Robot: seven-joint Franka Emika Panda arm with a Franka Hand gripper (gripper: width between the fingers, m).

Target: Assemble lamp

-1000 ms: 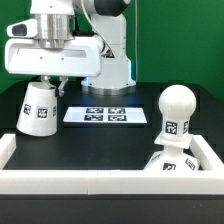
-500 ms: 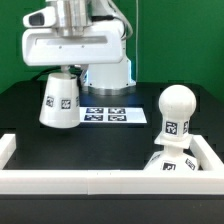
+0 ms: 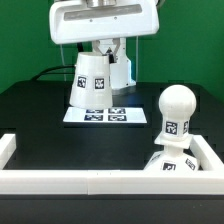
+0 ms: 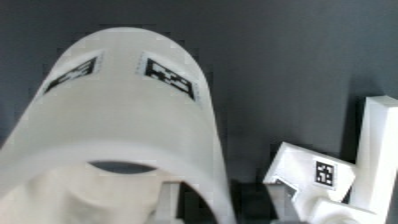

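Note:
My gripper [image 3: 97,50] is shut on the top rim of the white tapered lamp shade [image 3: 90,80] and holds it in the air, tilted, above the bare table in front of the marker board [image 3: 105,116]. In the wrist view the shade [image 4: 125,110] fills most of the picture, with my gripper [image 4: 196,205] on its rim. The ball-shaped bulb [image 3: 176,108] stands upright on the lamp base [image 3: 168,163] at the exterior view's right. A tagged corner of the base [image 4: 326,170] also shows in the wrist view.
A white raised frame [image 3: 90,181] runs along the table's front edge and up both sides. The robot's white pedestal [image 3: 122,70] stands behind the marker board. The table top is black.
My gripper has lifted the shade off the table at the exterior view's left and carried it up and to the right, over the bare table in front of the marker board. Bulb and base have not moved.

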